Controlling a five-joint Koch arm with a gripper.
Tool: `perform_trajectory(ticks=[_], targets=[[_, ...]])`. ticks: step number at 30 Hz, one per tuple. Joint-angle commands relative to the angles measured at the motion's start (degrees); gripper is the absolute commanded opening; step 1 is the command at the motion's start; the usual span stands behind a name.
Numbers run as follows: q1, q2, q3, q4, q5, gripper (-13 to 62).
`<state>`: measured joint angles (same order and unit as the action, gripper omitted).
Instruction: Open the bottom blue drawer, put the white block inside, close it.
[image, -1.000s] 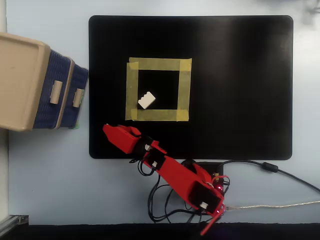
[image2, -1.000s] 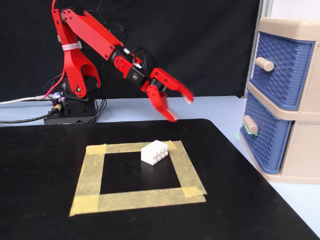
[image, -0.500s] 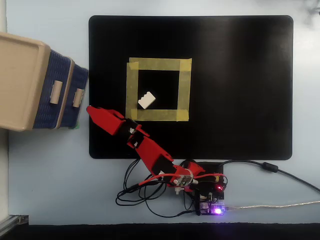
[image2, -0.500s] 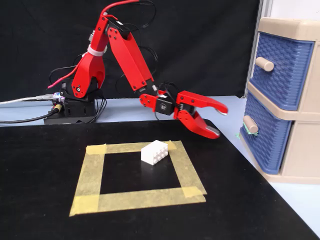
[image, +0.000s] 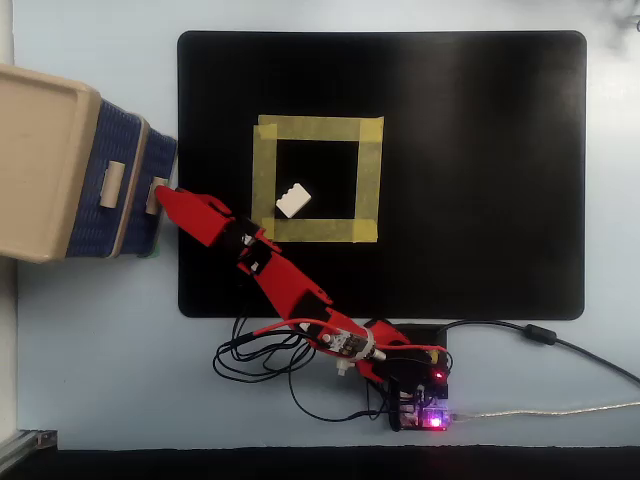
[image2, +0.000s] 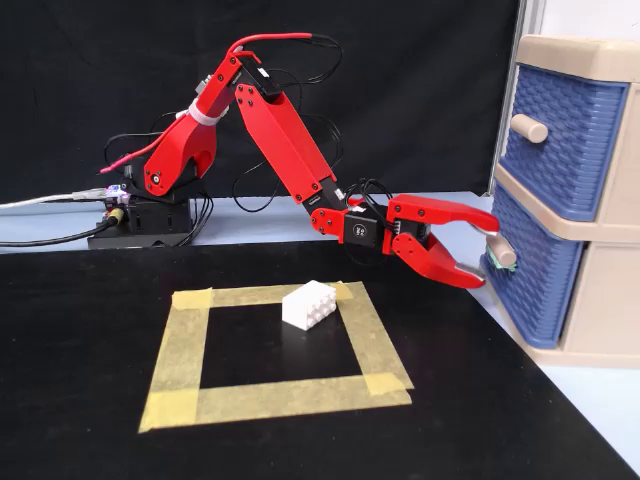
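Observation:
The bottom blue drawer is closed in the beige cabinet, with its beige tab handle sticking out. My red gripper is open at that handle, one finger above its level and one below. Whether a finger touches the handle cannot be told. Nothing is held between the fingers. The white block lies on the black mat inside a yellow tape square, well away from the gripper.
A matching upper blue drawer is closed above the bottom one. The beige cabinet stands off the mat's left edge in the overhead view. My arm base and loose cables sit behind the mat.
The arm has stretched out across the mat's corner, carrying the open gripper from near the mat edge up to the bottom drawer's handle. The block has not moved.

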<state>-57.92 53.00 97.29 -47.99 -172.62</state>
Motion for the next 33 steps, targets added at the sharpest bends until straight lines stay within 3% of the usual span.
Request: perform_trajectory(ticks=[1,11,15,18,21,28,33], targets=[[-0.8,1.8,-2.8,-0.7,-1.5,31.9],[-1.7,0.2,-8.9,11.0,1.1,26.9],[-2.1,0.4,-8.8,16.8,1.1,12.2],[-2.3,1.1,-7.8,22.7,1.0,-8.3],[-2.1,5.1,-1.6,23.9,0.6,-8.0],[2.2,26.6,32.9,19.9,1.0,-8.1],[2.8,28.0,37.7,18.1,1.0,-7.6]])
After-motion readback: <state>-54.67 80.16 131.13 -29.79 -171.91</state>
